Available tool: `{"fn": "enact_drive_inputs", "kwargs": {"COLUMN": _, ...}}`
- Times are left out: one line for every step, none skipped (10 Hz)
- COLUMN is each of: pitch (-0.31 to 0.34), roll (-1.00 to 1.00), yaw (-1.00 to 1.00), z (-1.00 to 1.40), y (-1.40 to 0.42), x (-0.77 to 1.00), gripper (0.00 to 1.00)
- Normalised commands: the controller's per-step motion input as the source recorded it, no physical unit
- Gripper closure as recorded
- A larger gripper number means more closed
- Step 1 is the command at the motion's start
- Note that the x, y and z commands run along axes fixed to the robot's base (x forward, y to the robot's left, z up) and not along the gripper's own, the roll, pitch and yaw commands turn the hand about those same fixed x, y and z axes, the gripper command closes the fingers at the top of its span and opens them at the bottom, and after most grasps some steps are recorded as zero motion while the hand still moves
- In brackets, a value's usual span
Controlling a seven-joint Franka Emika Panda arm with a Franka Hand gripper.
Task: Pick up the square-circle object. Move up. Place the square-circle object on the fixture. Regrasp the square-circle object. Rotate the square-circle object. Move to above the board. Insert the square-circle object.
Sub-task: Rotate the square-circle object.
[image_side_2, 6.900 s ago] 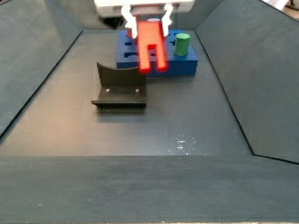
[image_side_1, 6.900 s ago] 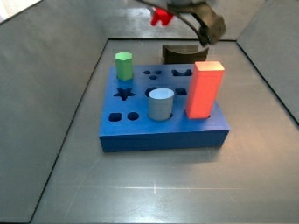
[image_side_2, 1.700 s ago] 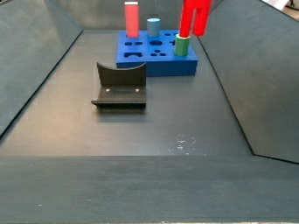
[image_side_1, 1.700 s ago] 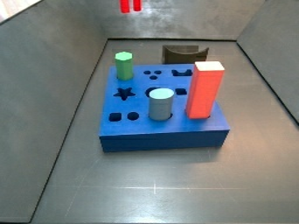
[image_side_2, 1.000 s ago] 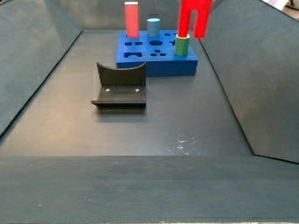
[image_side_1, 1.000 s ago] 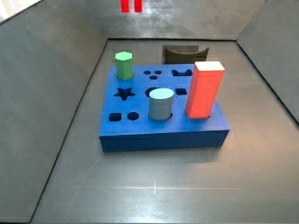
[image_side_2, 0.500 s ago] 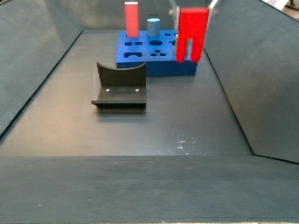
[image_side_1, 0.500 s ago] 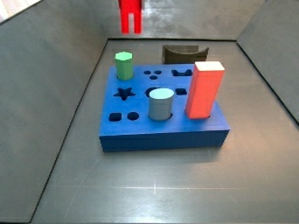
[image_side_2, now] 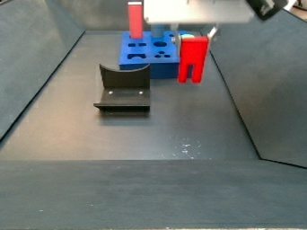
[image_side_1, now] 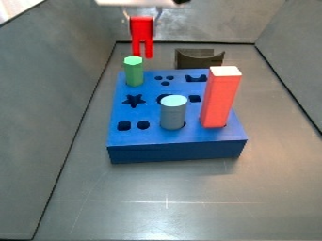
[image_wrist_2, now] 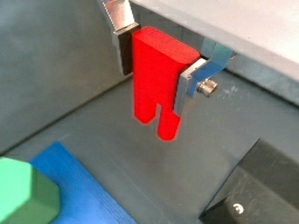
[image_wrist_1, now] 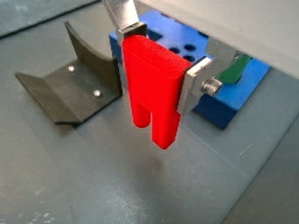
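Tool [image_wrist_1: 149, 72] clamped on square-circle object [image_wrist_1: 152, 94], long axis vertical. Hanging above table, just past board's far edge behind green peg [image_side_1: 132, 70].

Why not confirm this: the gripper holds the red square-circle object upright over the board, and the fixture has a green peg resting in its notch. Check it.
Two things are wrong. The fixture is empty in a side view; the green peg stands on the board. The gripper does hold the square-circle object upright, but just past the board's far edge, not over the board.

Our claw [image_wrist_1: 156, 68] hangs pointing down, high in both side views [image_side_1: 142, 21], its two silver fingers [image_wrist_2: 208, 63] pressed flat against opposite sides of the square-circle object [image_wrist_1: 153, 92], which hangs below them.
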Motion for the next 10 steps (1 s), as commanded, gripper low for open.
{"fn": "enact_drive_inputs", "kwargs": {"pitch": -0.051, "roll": -0.04, "yaw": -0.05, "z": -0.84, "y": 0.04, "x": 0.01, "gripper": 1.00}}
{"fn": "enact_drive_inputs", "kwargs": {"pitch": -0.053, "roll": -0.03, "yaw": -0.05, "z": -0.74, "y": 0.04, "x": 0.02, "gripper": 1.00}}
{"fn": "enact_drive_inputs", "kwargs": {"pitch": -0.049, "roll": -0.03, "yaw": -0.05, "z": -0.53, "y": 0.04, "x": 0.02, "gripper": 1.00}}
{"fn": "enact_drive_inputs", "kwargs": {"pitch": -0.046, "roll": -0.02, "yaw": -0.05, "z": -0.38, "y": 0.04, "x": 0.02, "gripper": 1.00}}
{"fn": "enact_drive_inputs", "kwargs": {"pitch": -0.039, "roll": -0.01, "yaw": -0.05, "z": -0.23, "y": 0.04, "x": 0.02, "gripper": 1.00}}
{"fn": "enact_drive_inputs", "kwargs": {"pitch": -0.026, "roll": -0.01, "yaw": -0.05, "z": -0.20, "y": 0.03, "x": 0.01, "gripper": 1.00}}
{"fn": "enact_drive_inputs", "kwargs": {"pitch": -0.017, "roll": -0.01, "yaw": -0.05, "z": -0.20, "y": 0.03, "x": 0.00, "gripper": 1.00}}
{"fn": "enact_drive_inputs", "kwargs": {"pitch": -0.017, "roll": -0.01, "yaw": -0.05, "z": -0.20, "y": 0.03, "x": 0.00, "gripper": 1.00}}
{"fn": "enact_drive_inputs", "kwargs": {"pitch": -0.018, "roll": -0.01, "yaw": -0.05, "z": -0.20, "y": 0.03, "x": 0.00, "gripper": 1.00}}
{"fn": "enact_drive_inputs", "kwargs": {"pitch": -0.018, "roll": -0.01, "yaw": -0.05, "z": 0.00, "y": 0.00, "x": 0.00, "gripper": 0.00}}
